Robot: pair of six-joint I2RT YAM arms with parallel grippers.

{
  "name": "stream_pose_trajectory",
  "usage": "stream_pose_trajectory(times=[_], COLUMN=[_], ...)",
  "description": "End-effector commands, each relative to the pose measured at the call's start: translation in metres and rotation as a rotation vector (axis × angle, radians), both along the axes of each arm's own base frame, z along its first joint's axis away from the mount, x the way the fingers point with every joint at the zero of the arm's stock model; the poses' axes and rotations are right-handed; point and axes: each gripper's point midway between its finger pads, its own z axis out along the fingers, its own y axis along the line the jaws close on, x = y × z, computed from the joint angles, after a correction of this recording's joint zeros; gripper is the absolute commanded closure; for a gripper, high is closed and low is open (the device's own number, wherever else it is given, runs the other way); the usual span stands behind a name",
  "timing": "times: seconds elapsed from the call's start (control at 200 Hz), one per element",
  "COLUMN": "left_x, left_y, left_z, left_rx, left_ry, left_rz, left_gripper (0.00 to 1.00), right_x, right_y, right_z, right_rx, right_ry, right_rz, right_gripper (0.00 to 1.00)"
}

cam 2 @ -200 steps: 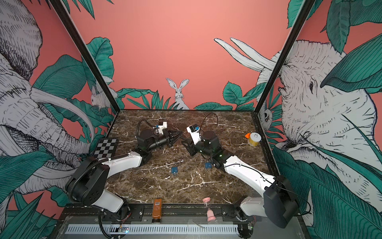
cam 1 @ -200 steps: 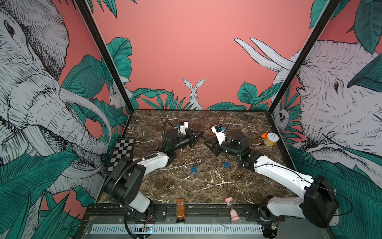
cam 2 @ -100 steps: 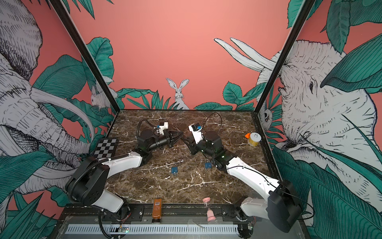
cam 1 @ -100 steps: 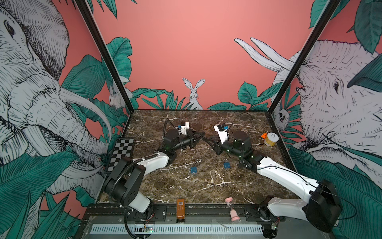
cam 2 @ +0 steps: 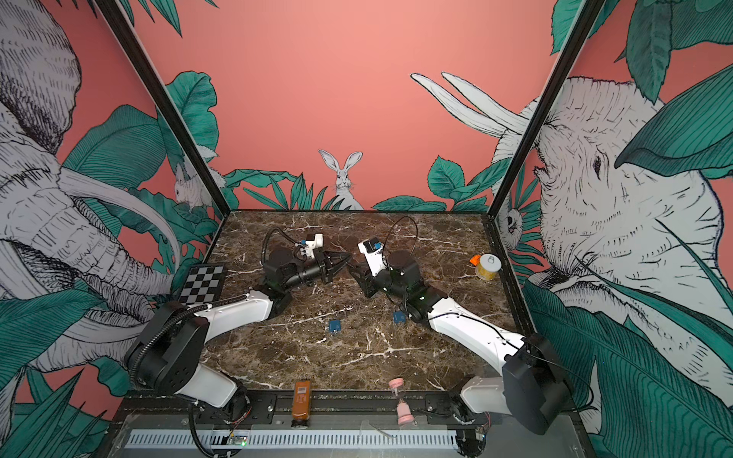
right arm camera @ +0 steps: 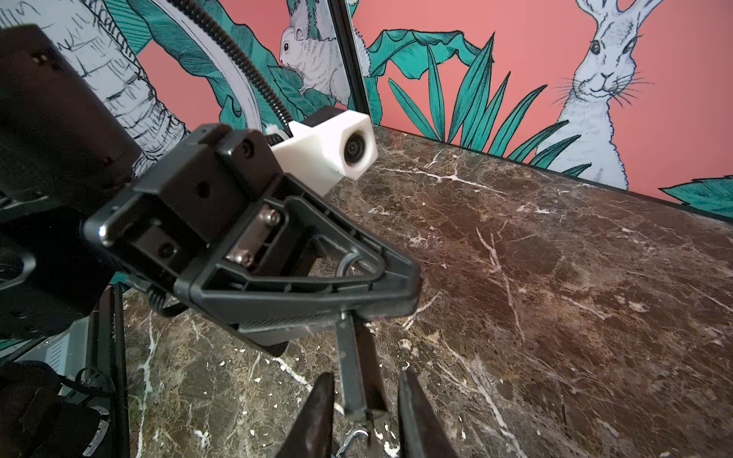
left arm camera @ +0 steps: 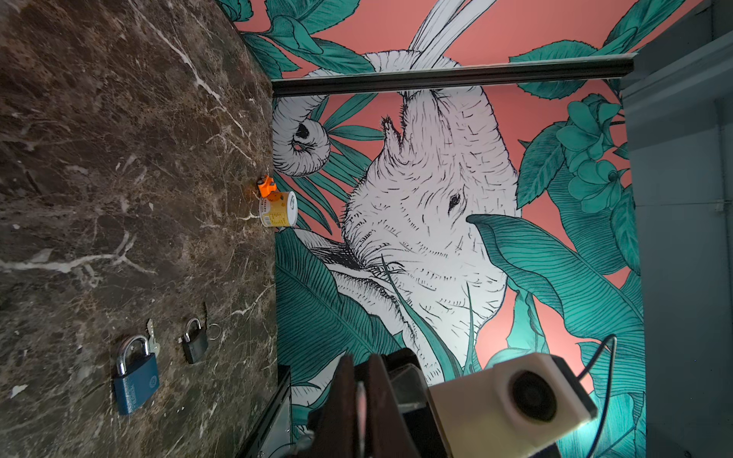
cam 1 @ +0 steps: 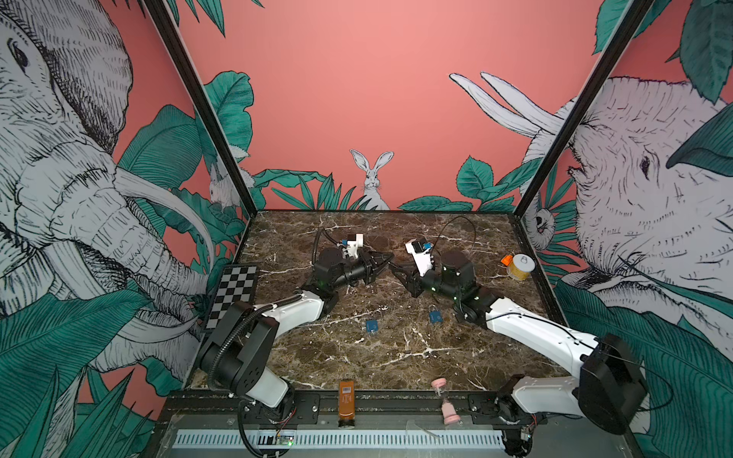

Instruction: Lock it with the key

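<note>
A dark grey padlock [right arm camera: 359, 368] is held out by its shackle [right arm camera: 347, 263] from my left gripper [right arm camera: 380, 305], which is shut on it. The left wrist view shows the left gripper [left arm camera: 360, 359] with its jaws pressed together. A key [right arm camera: 367, 422] with a wire ring [right arm camera: 351, 440] sticks out of the padlock's far end. My right gripper [right arm camera: 367, 372] is open, one finger on each side of the padlock body with a small gap to each. In both top views the left gripper [cam 1: 386, 258] [cam 2: 346, 258] and the right gripper [cam 1: 396, 269] [cam 2: 354, 270] meet tip to tip mid-table.
A blue padlock [left arm camera: 135, 380] with a key [left arm camera: 152, 337] beside it and a second blue padlock [left arm camera: 194, 345] lie on the marble table [cam 1: 396, 357]. A yellow tub [cam 1: 519, 266] and an orange piece [cam 1: 506, 260] sit far right. A checkerboard [cam 1: 234, 295] lies left. A bottle [cam 1: 346, 402] and a pink hourglass [cam 1: 444, 400] stand at the front rail.
My right gripper has stayed at the left gripper's tip and around the hanging padlock. The left arm has stayed still.
</note>
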Motion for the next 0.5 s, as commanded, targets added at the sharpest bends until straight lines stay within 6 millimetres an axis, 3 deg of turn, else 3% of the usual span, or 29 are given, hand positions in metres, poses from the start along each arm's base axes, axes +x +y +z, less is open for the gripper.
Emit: stream_pose_trajectory(times=[0.0,0.405,0.495], left_x=[-0.0081,-0.0073,-0.0072], left_y=[0.0013,0.0013,0.0008], left_z=[0.0330,0.0341,0.0352], left_rx=[-0.057,-0.071,-0.073], left_ry=[-0.076,-0.075,-0.076], left_rz=[-0.019,-0.017,-0.019], left_gripper=[1.00,1.00,1.00], right_x=[0.0024,0.0053,0.0066], right_y=[0.0042,0.0121,0.0129], right_z=[0.0250,0.0225,0.0229], right_rx=[0.056,0.071,0.080], right_ry=[-0.061,-0.047,-0.043], right_rz=[0.004,0.020,0.016], right_gripper=[0.74,0.79,0.85])
